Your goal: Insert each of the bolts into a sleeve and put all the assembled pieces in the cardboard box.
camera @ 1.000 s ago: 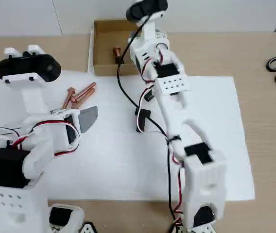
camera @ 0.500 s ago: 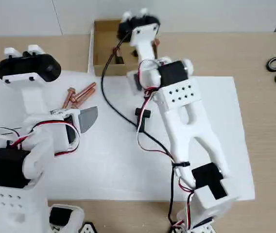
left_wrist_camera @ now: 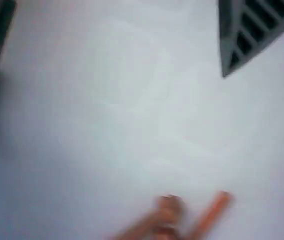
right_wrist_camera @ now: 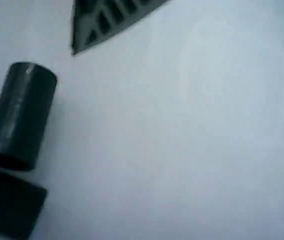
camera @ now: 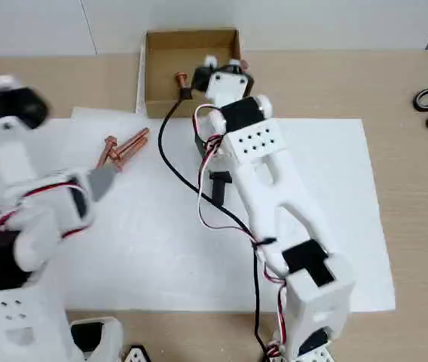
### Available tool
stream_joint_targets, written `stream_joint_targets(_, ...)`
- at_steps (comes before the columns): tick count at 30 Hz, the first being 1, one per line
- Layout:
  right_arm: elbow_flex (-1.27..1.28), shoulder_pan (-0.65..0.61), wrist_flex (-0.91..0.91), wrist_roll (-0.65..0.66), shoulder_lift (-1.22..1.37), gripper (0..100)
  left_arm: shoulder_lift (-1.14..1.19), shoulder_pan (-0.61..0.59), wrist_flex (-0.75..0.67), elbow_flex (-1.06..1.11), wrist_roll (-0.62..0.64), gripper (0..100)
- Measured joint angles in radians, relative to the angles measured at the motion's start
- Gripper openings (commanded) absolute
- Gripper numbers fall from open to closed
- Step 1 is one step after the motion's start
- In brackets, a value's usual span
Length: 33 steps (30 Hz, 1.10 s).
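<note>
Presently: left pincer wide, right pincer undetermined, two bolts in the box.

We find the left pincer (left_wrist_camera: 107,100) spread wide over the white sheet (camera: 327,196), with nothing in it, near the loose bolts (camera: 125,146) lying together. We cannot tell how the right pincer (camera: 200,140) stands; it sits just short of the cardboard box (camera: 191,35) at the worktop's (camera: 410,196) far side. Two further bolts lie inside the box. A black sleeve (right_wrist_camera: 19,120) lies on the sheet under the right arm.
</note>
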Motion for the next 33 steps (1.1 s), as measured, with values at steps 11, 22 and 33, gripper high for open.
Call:
stream_joint_targets(11, 0.0, 0.002, -0.038, -0.005, 0.172, 16.9, 0.0, -0.23, 0.0, 0.0, -0.173, 27)
stream_joint_targets(22, 0.0, -0.014, -0.141, -0.005, 0.249, 16.9, 0.0, -0.232, 0.0, 0.015, -0.178, 27)
stream_joint_targets(33, -0.009, -0.025, -0.141, -0.005, 0.296, 5.8, 0.0, -0.232, 0.0, 0.058, -0.178, 27)
